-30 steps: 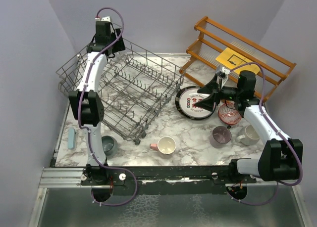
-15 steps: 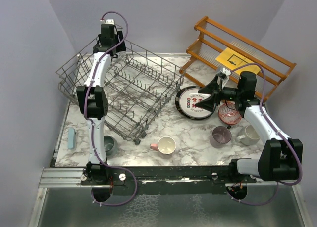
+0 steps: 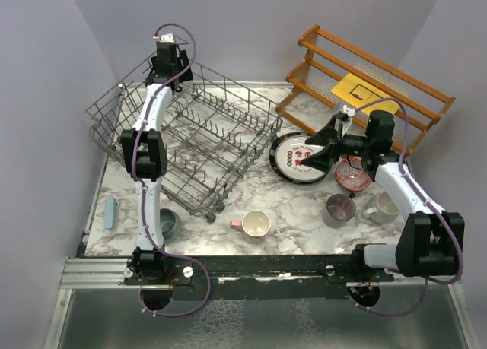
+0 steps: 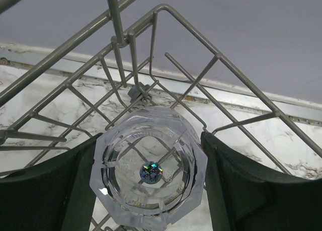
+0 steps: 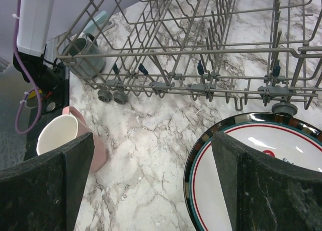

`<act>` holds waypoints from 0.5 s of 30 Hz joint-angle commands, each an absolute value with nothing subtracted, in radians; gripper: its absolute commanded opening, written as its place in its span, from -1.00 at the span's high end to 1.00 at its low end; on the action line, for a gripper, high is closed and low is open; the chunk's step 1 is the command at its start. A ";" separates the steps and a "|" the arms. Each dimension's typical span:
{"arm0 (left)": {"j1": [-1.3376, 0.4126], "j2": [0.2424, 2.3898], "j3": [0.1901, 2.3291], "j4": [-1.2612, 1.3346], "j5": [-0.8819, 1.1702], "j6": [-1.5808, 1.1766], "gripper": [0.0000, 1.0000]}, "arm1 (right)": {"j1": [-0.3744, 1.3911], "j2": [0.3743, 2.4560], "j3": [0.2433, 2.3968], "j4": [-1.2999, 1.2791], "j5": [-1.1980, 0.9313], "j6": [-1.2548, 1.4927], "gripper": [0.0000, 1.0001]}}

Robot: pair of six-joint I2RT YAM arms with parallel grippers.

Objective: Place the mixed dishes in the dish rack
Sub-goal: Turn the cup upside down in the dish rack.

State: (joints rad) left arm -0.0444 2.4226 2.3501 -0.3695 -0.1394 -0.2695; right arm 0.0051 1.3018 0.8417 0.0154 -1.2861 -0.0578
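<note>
The grey wire dish rack [image 3: 205, 147] stands at the back left. My left gripper [image 3: 169, 64] is over its far corner, shut on a clear glass [image 4: 148, 170] that I see base-on between the fingers, just above the rack's wires [image 4: 136, 90]. My right gripper [image 3: 316, 153] is open wide over the right part of the black-rimmed plate [image 3: 293, 160]. In the right wrist view one finger [image 5: 271, 190] hangs over the plate [image 5: 261, 145] and the other is near the pink mug [image 5: 65, 135]. The gripper holds nothing.
On the marble table are a pink mug [image 3: 255, 224], a grey-teal mug [image 3: 166, 223] by the rack's front corner, a mauve mug [image 3: 338, 209], a cream mug [image 3: 384, 206] and a red patterned bowl [image 3: 352, 174]. The wooden shelf [image 3: 373, 83] with a yellow sheet [image 3: 358, 88] is back right.
My left gripper has moved down over the rack's far corner with the glass. The right gripper has shifted only slightly over the plate.
</note>
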 commanded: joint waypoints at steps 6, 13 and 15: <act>-0.031 2.461 2.391 -0.285 -0.175 -0.288 0.82 | 0.000 1.314 0.830 0.037 -1.311 -0.060 -0.99; -0.022 2.483 2.381 -0.236 -0.200 -0.306 0.50 | -0.004 1.313 0.826 0.044 -1.313 -0.052 -0.99; -0.021 2.492 2.382 -0.221 -0.205 -0.319 0.43 | -0.007 1.313 0.826 0.045 -1.314 -0.050 -0.99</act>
State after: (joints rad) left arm -0.0326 2.4653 2.3508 -0.2909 -0.1646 -0.2882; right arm 0.0044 1.3102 0.8379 0.0200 -1.2888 -0.0566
